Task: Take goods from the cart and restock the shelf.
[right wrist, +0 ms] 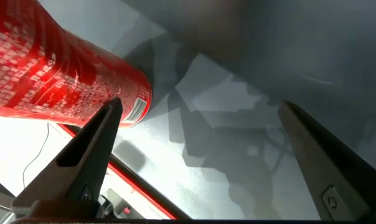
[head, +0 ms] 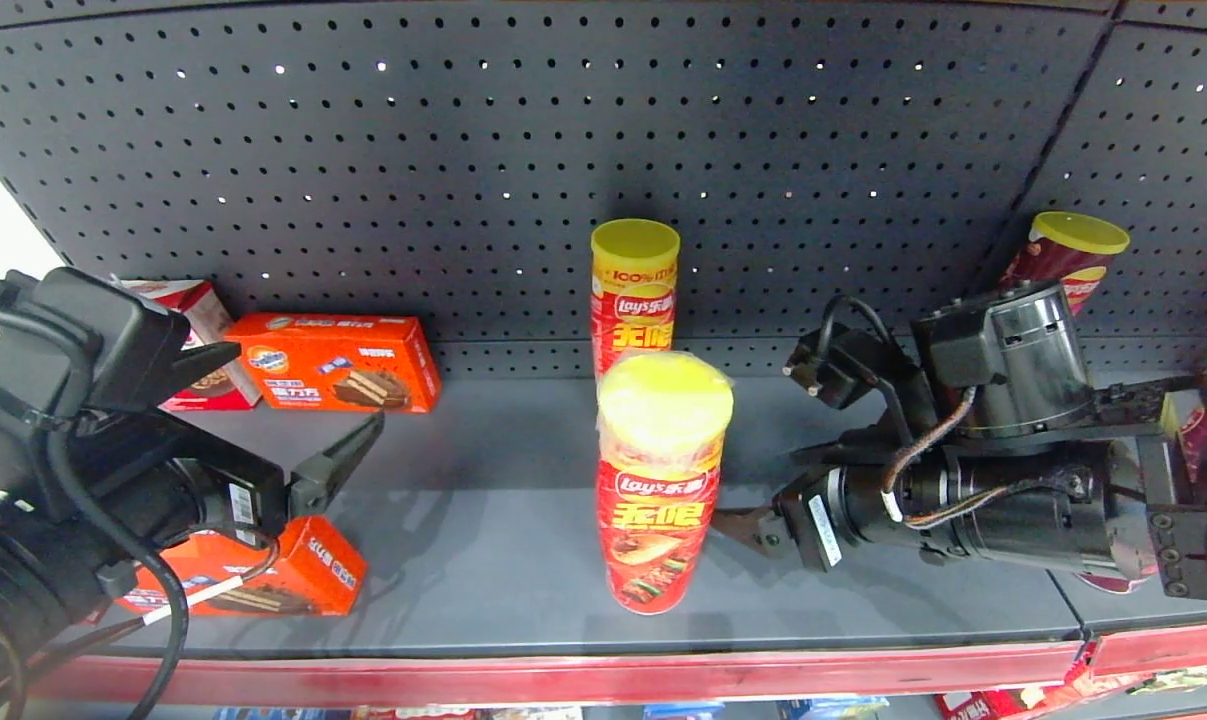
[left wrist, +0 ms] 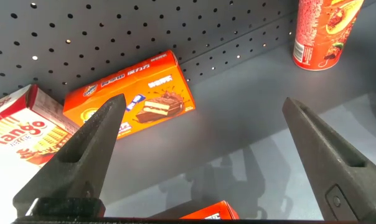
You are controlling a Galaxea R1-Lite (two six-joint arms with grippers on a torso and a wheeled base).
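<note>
Back wall: dark grey pegboard panel (head: 463, 150), light showing through some of the holes. A seam near the right divides it from a second panel (head: 1163, 130).

Against the panel, left side: orange wafer box (head: 333, 362) (left wrist: 132, 93) on its long side, wafer picture facing front. Just beside it, further left: red-and-white box (head: 203, 320) (left wrist: 20, 134), partly hidden.

Near the front edge, left: second orange box (head: 323, 570) (left wrist: 213, 211), partly hidden.

Right bay, at the panel: dark red can with yellow lid (head: 1063, 255), lower part hidden.

Front edge: red rail (head: 563, 675). Below it, blue and red packs (head: 683, 710), too little showing to identify.
</note>
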